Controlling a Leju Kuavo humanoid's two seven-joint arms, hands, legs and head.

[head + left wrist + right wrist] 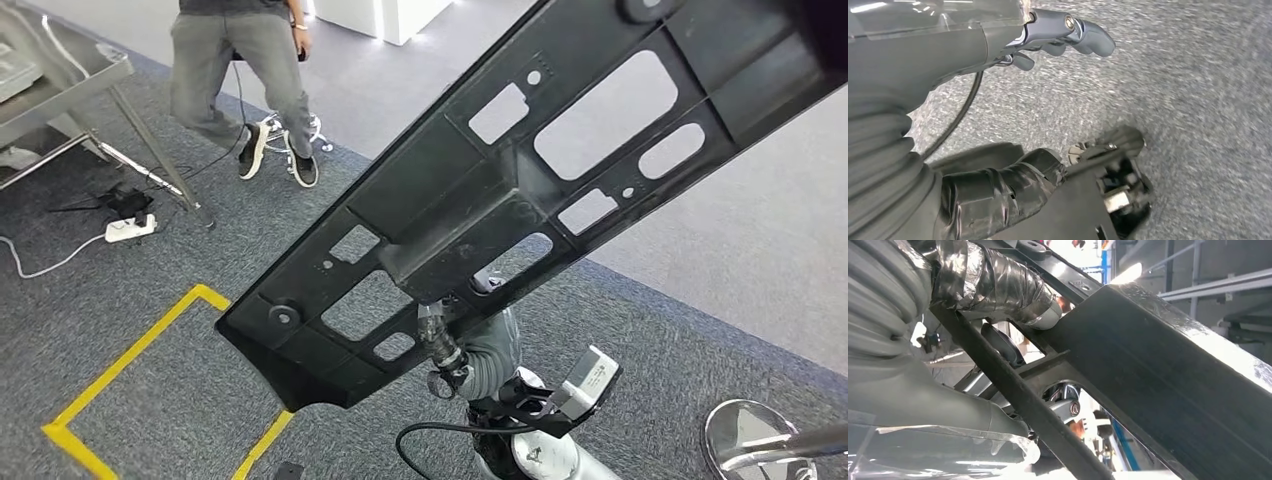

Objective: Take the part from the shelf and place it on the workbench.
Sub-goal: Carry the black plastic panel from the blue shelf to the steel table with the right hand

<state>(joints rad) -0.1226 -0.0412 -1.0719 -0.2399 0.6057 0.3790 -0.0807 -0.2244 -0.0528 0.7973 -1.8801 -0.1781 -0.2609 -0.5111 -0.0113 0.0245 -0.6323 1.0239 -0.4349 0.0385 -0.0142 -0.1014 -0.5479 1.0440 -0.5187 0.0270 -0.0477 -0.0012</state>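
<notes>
The part (520, 190) is a long black plastic panel with several cut-out windows. It slants across the head view from lower left to upper right, held up in the air above the carpet. My right hand (447, 345) grips it from underneath near its middle rib. In the right wrist view the taped thumb (998, 285) presses over a bar of the part (1173, 390) and the fingers (1063, 407) wrap behind it. My left hand (948, 70) hangs over the grey carpet, its fingers (1083, 37) and taped thumb (998, 192) apart with nothing between them.
A person (240, 80) stands at the back left, beside a metal-framed table (70, 75). A white power strip (130, 228) and cables lie on the carpet under it. Yellow tape (130, 350) marks a box on the floor. A round metal stand base (750, 435) sits at the lower right.
</notes>
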